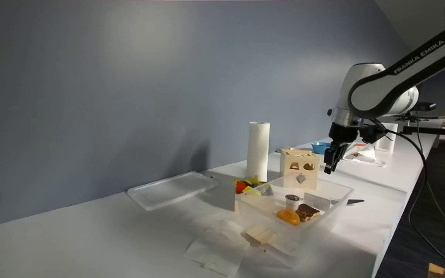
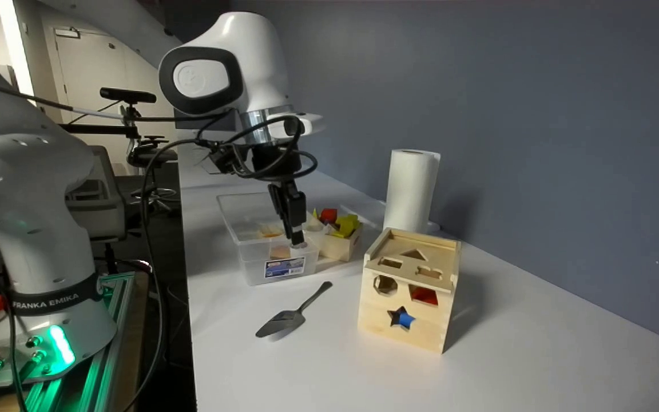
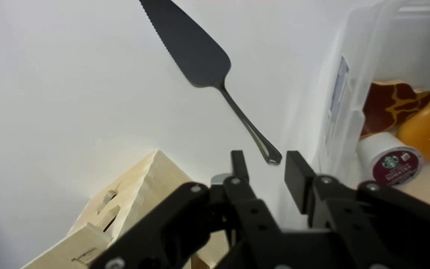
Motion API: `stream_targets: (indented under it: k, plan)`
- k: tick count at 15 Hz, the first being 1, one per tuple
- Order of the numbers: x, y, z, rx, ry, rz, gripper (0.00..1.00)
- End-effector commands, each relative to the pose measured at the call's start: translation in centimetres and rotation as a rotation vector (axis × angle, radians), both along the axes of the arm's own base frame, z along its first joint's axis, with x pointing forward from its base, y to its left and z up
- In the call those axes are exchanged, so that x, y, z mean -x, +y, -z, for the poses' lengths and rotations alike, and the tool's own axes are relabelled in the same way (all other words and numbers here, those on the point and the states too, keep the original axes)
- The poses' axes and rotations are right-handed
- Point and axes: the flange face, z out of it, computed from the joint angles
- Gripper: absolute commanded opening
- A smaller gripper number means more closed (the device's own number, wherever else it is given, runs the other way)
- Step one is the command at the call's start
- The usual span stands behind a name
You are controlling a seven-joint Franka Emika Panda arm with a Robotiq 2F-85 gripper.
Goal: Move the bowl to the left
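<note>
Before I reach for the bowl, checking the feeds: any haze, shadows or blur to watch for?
In an exterior view, the clear bowl fades into milky haze along its near side; in both exterior views, a shadow darkens the wall near the paper towel roll; in the wrist view, the cake server is crisp, but the fingers look dark and slightly soft.

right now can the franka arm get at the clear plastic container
Probably yes: the gripper is open, and the wrist view shows nothing between it and the near wall of the clear plastic container. The cake server lies close by, though, so its handle might get brushed.
</note>
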Motion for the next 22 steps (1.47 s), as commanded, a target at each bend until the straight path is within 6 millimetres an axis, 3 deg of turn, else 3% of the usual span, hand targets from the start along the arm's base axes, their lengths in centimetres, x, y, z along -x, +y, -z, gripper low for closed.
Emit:
stream_targets:
  k: [1, 8, 22]
  plan:
    - [-0.6, 0.0, 2.1, 0.038, 0.039, -0.024, 0.03]
    - [-1.2, 2.0, 4.9, -0.017, 0.122, -0.069, 0.0]
    - [-3.3, 10.9, 6.5, -0.143, 0.132, -0.151, 0.0]
